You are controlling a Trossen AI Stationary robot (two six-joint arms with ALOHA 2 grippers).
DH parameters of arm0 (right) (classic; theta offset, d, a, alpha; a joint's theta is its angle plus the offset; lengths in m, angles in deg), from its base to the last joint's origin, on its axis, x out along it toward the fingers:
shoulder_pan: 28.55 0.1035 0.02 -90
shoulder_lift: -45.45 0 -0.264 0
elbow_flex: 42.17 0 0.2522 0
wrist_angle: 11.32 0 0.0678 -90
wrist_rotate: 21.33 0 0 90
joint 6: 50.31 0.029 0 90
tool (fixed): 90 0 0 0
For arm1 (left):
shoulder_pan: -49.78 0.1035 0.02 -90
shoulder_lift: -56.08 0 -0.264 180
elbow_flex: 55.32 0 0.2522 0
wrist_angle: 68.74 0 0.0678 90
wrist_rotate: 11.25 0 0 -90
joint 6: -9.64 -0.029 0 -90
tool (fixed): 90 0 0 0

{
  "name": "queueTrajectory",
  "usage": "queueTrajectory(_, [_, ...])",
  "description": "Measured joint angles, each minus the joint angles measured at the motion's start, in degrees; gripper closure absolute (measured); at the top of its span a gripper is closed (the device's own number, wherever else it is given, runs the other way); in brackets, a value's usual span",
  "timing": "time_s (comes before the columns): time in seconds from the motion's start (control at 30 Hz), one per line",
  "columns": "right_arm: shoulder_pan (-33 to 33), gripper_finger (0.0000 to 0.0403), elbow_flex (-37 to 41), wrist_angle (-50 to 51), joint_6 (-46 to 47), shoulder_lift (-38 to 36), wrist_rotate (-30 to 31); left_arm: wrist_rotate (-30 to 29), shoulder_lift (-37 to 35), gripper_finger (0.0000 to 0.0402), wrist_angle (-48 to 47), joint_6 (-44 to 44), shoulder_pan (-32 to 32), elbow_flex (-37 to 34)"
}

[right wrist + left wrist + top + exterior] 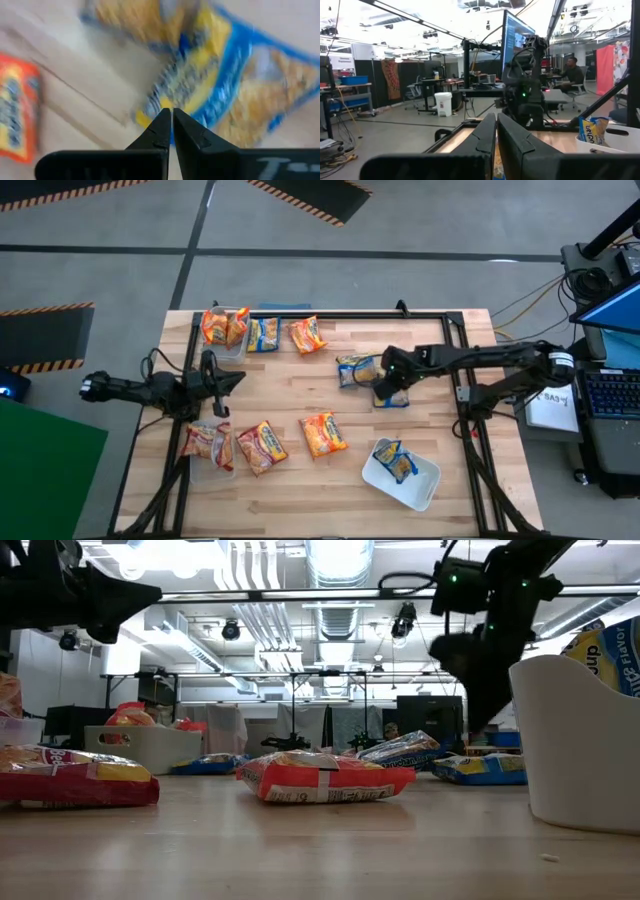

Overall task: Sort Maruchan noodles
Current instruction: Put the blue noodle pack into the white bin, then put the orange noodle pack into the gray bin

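Blue Maruchan packet (357, 369): right of desk centre, long axis slanting across the right gripper (171, 131), directly below its pressed-together jaws. Left gripper (496, 136): jaws together, waiting well apart near left edge.

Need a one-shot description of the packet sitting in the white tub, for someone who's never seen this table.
Start at the white tub near the table's front right corner, on the right arm's side. One blue noodle packet lies inside it. It is the only packet in that tub; the other blue ones lie on bare wood.
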Motion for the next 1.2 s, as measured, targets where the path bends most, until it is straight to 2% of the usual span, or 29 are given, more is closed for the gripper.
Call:
queueTrajectory(0.27, [-0.3, 0.0394, 1.0, 1.5, -0.1, 7.3, 0.7, -3.5, 0.0, 0.0402, 0.0, 0.1, 0.0, 0.0])
queueTrajectory(0.47, [-1.9, 0.0394, 0.5, -7.6, 3.3, 12.1, 5.6, -5.2, -0.2, 0.0402, 0.4, 0.7, 0.0, 0.5])
queueTrajectory(0.6, [-1.9, 0.0394, -2.6, -5.7, 4.0, 9.5, 8.2, -5.2, -0.2, 0.0402, 0.0, 2.3, 0.0, 0.6])
queueTrajectory(0.77, [-1.1, 0.0394, -5.9, -2.9, -0.5, 4.1, 10.5, -4.0, -0.1, 0.0402, -1.9, 9.4, 0.0, 0.6])
queueTrajectory(0.9, [3.0, 0.0394, -4.1, -8.1, -3.8, 1.2, 17.9, -3.7, -0.1, 0.0402, -1.8, 6.4, 0.0, 1.1])
queueTrajectory(1.2, [7.5, 0.0394, -0.5, -17.0, -9.3, 1.1, 21.4, -4.1, -0.2, 0.0402, -1.4, 6.0, 0.0, 3.3])
